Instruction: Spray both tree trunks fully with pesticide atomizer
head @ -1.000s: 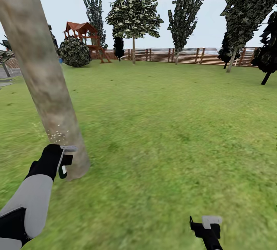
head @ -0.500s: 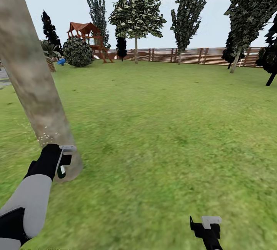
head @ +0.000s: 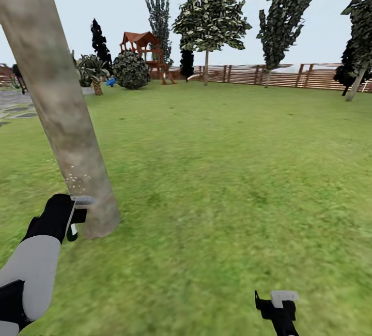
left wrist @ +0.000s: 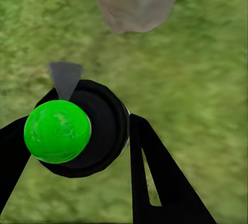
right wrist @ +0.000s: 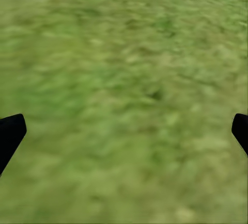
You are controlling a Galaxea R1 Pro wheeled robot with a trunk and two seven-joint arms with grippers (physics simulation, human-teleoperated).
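The head camera had swung left. The left gripper (left wrist: pixel 77 146), clamped on the pesticide atomizer (left wrist: pixel 58 131), aimed at the tree trunk (head: pixel 62 113) (base speckled); right gripper (right wrist: pixel 124 131) gaped empty.

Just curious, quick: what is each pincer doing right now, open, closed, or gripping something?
Left pincer: shut on the pesticide atomizer, beside the tree trunk.
Right pincer: open, holding nothing, above the grass.

Tree trunk (head: pixel 57 98) cut off above, its crown unseen; atomizer (left wrist: pixel 72 131) body hidden beneath its cap.
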